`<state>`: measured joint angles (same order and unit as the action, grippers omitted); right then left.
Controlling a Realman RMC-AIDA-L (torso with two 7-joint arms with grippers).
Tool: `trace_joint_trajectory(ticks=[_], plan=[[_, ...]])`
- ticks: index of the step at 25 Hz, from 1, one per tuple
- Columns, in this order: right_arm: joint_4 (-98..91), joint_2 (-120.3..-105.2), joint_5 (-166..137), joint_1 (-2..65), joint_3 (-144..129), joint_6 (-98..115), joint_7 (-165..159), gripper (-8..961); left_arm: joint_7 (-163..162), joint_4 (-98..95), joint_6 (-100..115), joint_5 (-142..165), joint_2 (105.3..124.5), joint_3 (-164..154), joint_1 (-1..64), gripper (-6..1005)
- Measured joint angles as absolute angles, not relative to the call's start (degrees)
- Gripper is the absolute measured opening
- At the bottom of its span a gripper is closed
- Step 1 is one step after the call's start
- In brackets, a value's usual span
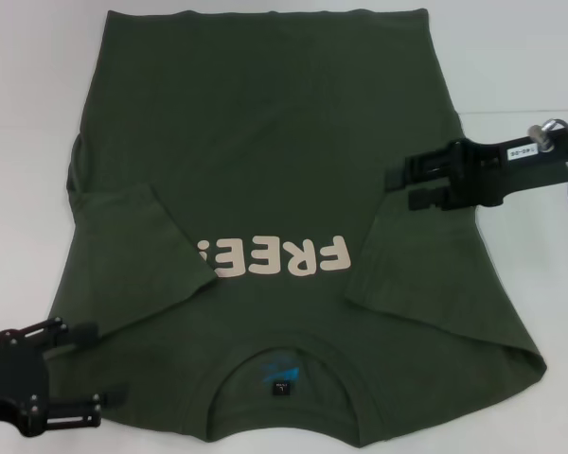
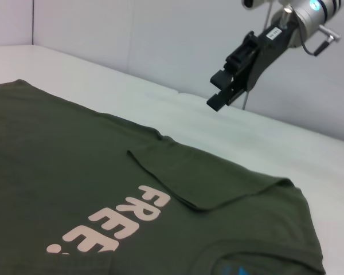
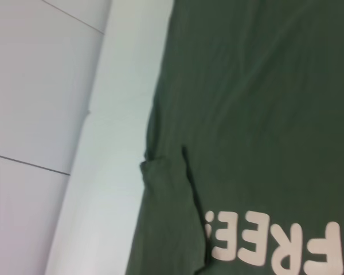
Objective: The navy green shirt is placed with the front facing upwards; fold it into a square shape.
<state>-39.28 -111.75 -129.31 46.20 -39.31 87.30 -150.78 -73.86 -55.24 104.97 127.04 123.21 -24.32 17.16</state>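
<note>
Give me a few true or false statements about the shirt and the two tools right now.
1. Both sleeves of the navy green shirt are folded in over its front. True.
2. The right tool grips a sleeve. False: it hangs open above the shirt, holding nothing.
3. The collar lies at the near edge. True.
4. The left tool is over the far hem. False: it is at the near left corner.

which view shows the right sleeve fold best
The head view: the right sleeve lies folded inward over the navy green shirt, seen whole. The left wrist view shows it obliquely, beside the lettering. The right wrist view misses it, showing only the opposite sleeve.
</note>
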Motion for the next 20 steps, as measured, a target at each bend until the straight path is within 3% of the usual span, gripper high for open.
trace_joint_trajectory(ticks=[4, 9, 11, 20], plan=[[-39.3, -110.95, -124.8, 43.5, -39.3, 89.0, -146.8, 541, -82.3, -54.7, 104.1, 125.6, 122.51, -23.9, 17.7, 938], [-39.3, -109.51, -119.4, 38.0, -38.1, 92.4, -140.7, 653, -98.1, -54.2, 105.5, 126.0, 119.87, -22.9, 20.7, 938], [-39.3, -109.00, -118.4, 35.8, -36.9, 93.9, -138.5, 848, -104.0, -54.0, 105.8, 127.1, 118.87, -22.8, 21.9, 937], [-39.2, -107.14, -118.2, 26.7, -35.0, 98.0, -129.4, 884, -129.8, -53.2, 106.7, 141.4, 114.63, -21.5, 28.7, 938]])
